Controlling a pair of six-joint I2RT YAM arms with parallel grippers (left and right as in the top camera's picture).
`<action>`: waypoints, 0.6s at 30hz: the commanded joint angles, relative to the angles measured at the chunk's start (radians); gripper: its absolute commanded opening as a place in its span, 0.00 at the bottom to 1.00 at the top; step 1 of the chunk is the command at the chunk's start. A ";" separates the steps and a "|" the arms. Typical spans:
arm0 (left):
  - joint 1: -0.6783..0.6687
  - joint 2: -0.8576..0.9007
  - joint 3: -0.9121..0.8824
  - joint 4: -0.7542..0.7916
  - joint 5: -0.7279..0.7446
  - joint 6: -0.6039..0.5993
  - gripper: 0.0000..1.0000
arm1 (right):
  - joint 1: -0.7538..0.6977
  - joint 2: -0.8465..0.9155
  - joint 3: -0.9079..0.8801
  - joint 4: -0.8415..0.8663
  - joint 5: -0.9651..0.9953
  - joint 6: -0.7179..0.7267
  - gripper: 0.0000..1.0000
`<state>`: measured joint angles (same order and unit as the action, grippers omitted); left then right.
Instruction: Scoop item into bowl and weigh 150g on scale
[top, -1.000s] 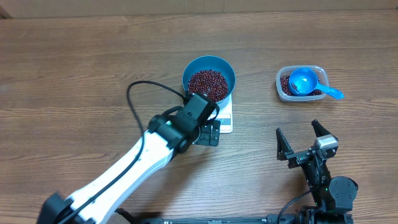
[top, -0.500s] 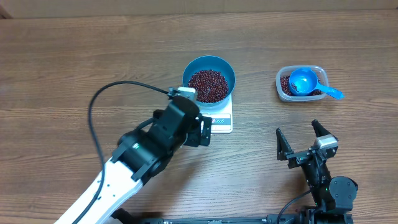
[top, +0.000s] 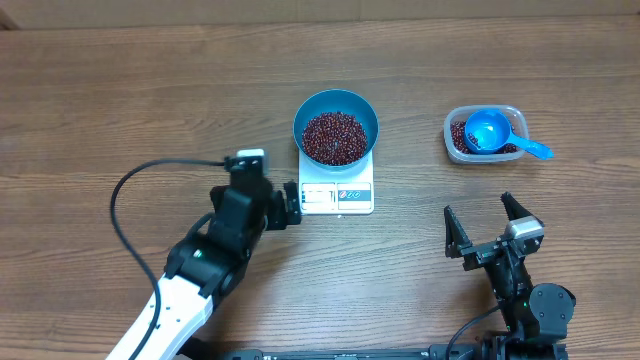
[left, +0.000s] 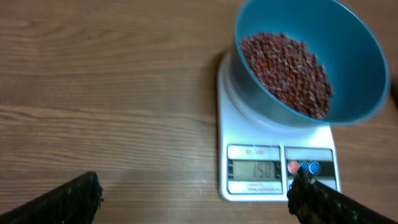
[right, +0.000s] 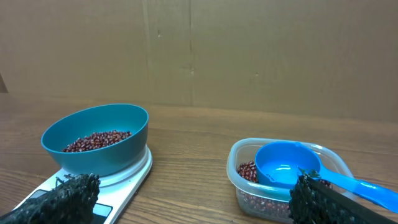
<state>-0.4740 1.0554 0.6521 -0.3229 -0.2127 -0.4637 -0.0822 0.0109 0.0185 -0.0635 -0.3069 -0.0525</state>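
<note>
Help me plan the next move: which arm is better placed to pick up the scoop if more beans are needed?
Right. The right hand, open, faces the tub holding the scoop; the left hand is beside the scale, farther away.

L claw (top: 290, 206) wide open, arm stretched fwd; R claw (top: 477, 206) wide open, arm tucked back.

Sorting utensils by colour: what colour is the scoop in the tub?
The scoop is bright blue, clearest in the right wrist view.
</note>
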 joint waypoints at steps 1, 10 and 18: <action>0.043 -0.079 -0.129 0.120 0.013 0.020 1.00 | 0.008 -0.008 -0.011 0.006 0.007 -0.002 1.00; 0.093 -0.212 -0.407 0.498 0.084 0.169 0.99 | 0.008 -0.008 -0.011 0.006 0.007 -0.002 1.00; 0.093 -0.346 -0.610 0.705 0.099 0.165 1.00 | 0.008 -0.008 -0.011 0.005 0.007 -0.001 1.00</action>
<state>-0.3882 0.7570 0.1024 0.3374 -0.1333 -0.3286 -0.0822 0.0113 0.0185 -0.0639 -0.3069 -0.0525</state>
